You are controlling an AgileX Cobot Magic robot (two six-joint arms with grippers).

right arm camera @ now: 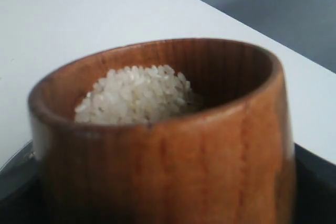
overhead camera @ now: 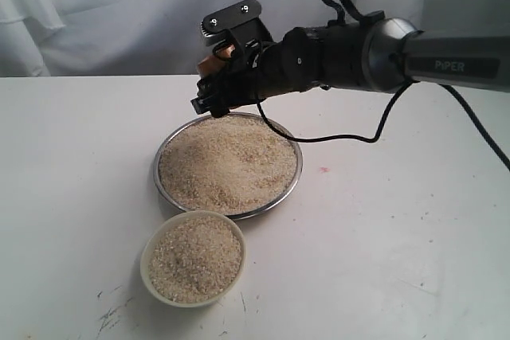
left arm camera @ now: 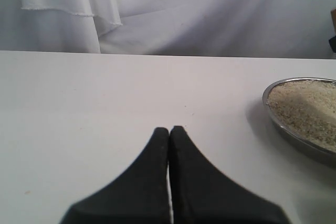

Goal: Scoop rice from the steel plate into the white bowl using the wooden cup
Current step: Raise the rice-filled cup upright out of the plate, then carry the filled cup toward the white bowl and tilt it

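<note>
2 dishes sit on the white table (overhead camera: 398,236) in the exterior view. The steel plate (overhead camera: 298,171) is heaped with rice (overhead camera: 227,165), and the white bowl (overhead camera: 146,267) stands just beside its near rim, close enough that I cannot tell whether they touch. The bowl is also nearly full of grains. Bare tabletop lies open on every side of both dishes, widest on the right. The right gripper (overhead camera: 217,73) reaches in from the right and hangs above the plate's far rim. Only a small tan sliver of the wooden cup (overhead camera: 213,60) peeks out between its dark parts, and the rest is hidden. A black cable (overhead camera: 382,121) sags from the arm toward the table to the right of the plate.

In the left wrist view, the left gripper (left arm camera: 169,129) has its 2 black fingers (left arm camera: 149,166) pressed together, holding nothing, over clear table. The plate (left arm camera: 283,127) is cut off by the frame edge, so only part of its rim and rice (left arm camera: 310,108) shows. A white cloth (left arm camera: 68,3) hangs behind the table's far edge.

In the right wrist view, the cup (right arm camera: 168,150) fills the frame, upright and blurred. A mound of rice (right arm camera: 136,95) lies inside against 1 wall. Dark shapes at the lower corners are all that shows of the right gripper, which pinches the cup off the table.
</note>
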